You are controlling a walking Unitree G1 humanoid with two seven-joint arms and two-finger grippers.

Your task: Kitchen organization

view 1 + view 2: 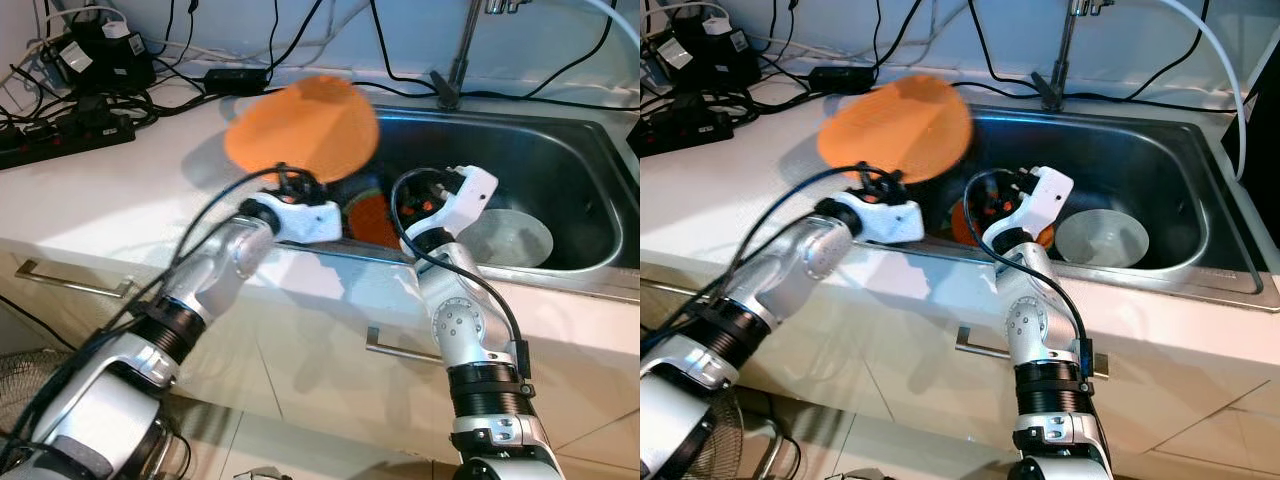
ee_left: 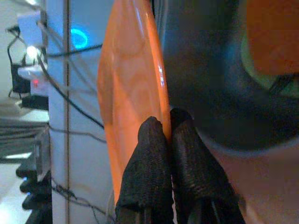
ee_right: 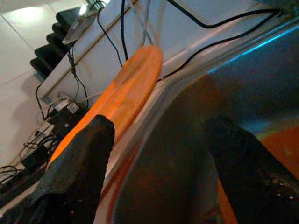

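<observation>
Steel sink (image 1: 560, 160) ahead: left gripper (image 1: 292, 185) pinching orange plate (image 1: 300, 125) by its rim above sink's near-left corner; right gripper (image 1: 425, 195) spread, above sink.

Orange plate (image 1: 302, 127), smooth plastic by the look of it, a glossy sheen running along its rim in the left wrist view. The left gripper (image 2: 169, 128) shows black fingers (image 2: 149, 158) with a matt, finely woven, cloth-like texture. Sink (image 1: 560, 170) is brushed steel, dull satin grey with soft reflections. Inside it, a bowl (image 1: 508, 238), pale and translucent, faintly shiny. Faucet (image 1: 458, 60) is polished metal. The surface (image 1: 120, 190) is white, smooth, lightly matt. Both arms wear silver metal casings with a satin finish and white glossy plastic shells at the wrists. Cables (image 1: 150, 70) are black rubbery matt. Cabinet handle (image 1: 395, 347) is brushed metal.
</observation>
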